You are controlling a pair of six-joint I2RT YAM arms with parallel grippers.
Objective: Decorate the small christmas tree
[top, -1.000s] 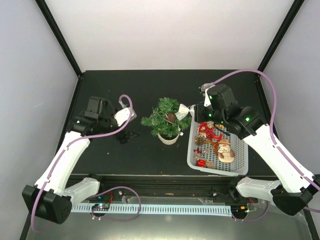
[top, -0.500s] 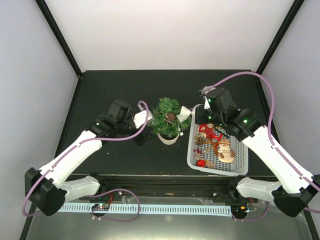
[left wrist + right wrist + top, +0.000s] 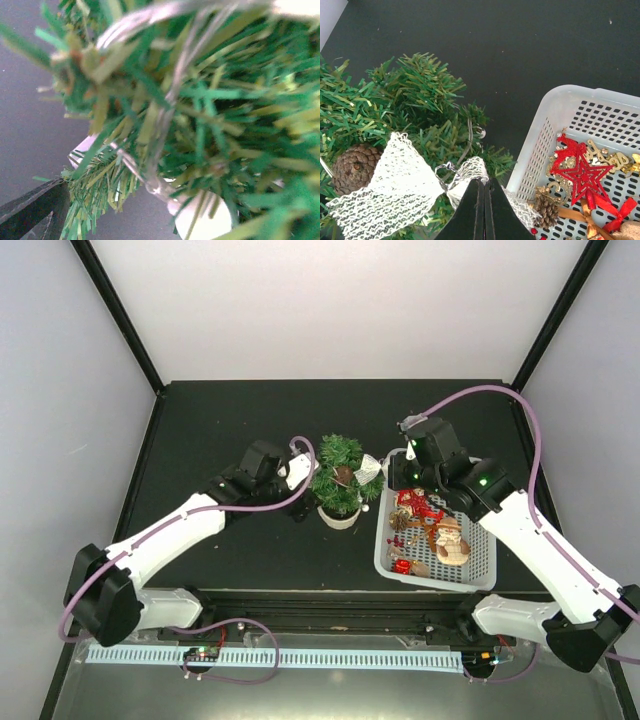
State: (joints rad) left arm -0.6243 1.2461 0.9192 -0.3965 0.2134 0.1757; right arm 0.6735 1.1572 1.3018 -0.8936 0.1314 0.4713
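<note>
The small christmas tree stands in its cream pot at the table's middle, with a pine cone on it. My right gripper is shut on a white mesh bow at the tree's right edge. In the right wrist view its fingers pinch the bow over the branches, beside the pine cone. My left gripper is at the tree's left side. In the left wrist view the branches fill the frame. One dark finger shows far to the lower left, and a white ball shows below.
A white lattice basket sits right of the tree and holds a red star, a pine cone, gold pieces and a figure. The basket's rim is close to my right fingers.
My left arm has swung right from the table's left part to the tree's left side. My right gripper has hardly moved and still holds the bow.
</note>
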